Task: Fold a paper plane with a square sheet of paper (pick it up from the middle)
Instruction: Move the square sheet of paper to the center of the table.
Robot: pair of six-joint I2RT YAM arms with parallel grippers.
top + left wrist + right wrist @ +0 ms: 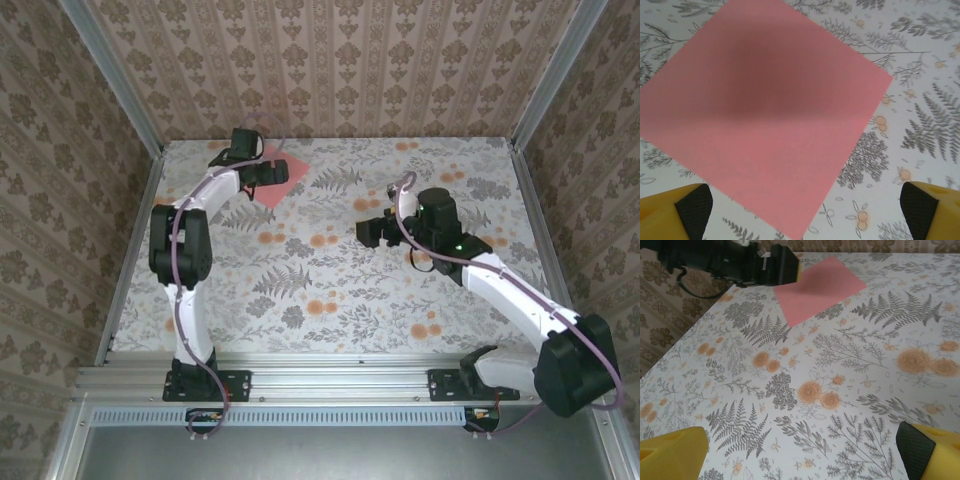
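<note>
The square sheet of paper (765,115) lies flat at the far left of the worktop (330,290), directly beneath the left pincer (805,212), whose jaws are spread wide. Thin and limp, it will likely slide or buckle — a pinch at its middle should raise a ridge to grip. The right pincer (800,455), also spread, hovers well apart — open room between them, with the back wall nearest.

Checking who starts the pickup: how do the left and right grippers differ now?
The left gripper hangs over the square sheet of paper; the right gripper hovers well to its right, clear of it. The left looks down on the sheet; the right views it obliquely from afar. Both are open, empty.
</note>
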